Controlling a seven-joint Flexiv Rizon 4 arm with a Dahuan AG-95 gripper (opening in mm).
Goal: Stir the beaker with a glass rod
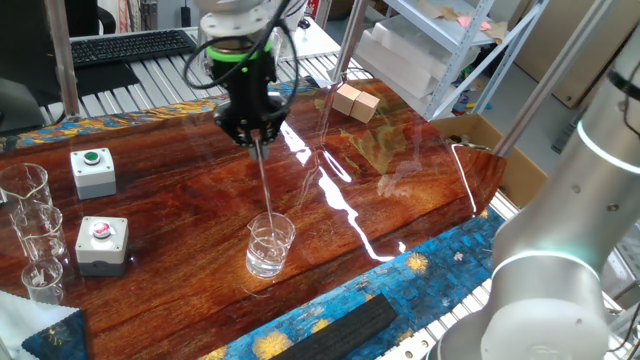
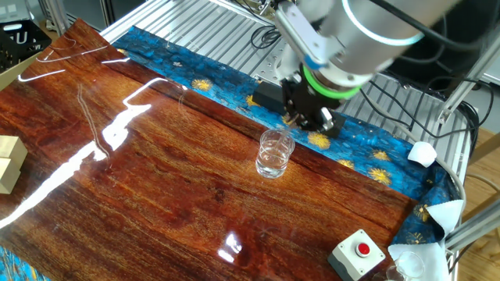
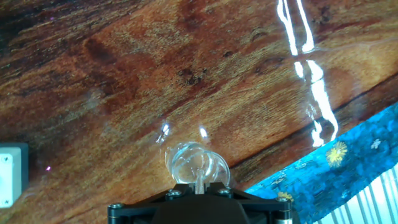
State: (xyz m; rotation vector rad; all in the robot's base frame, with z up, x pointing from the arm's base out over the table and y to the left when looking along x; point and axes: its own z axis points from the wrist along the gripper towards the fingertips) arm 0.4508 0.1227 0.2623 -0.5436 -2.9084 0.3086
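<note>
The beaker is a short clear glass cylinder standing on the wooden table near its front edge. It also shows in the other fixed view and in the hand view, just below the fingers. My gripper is above the beaker and shut on the glass rod. The rod hangs down almost upright from the fingers, and its lower end is inside the beaker. In the hand view the rod is a pale strip between the closed fingers.
Three clear beakers stand grouped at the table's left edge. Two grey button boxes sit left of the beaker. Wooden blocks lie at the back. A black bar lies on the blue cloth in front.
</note>
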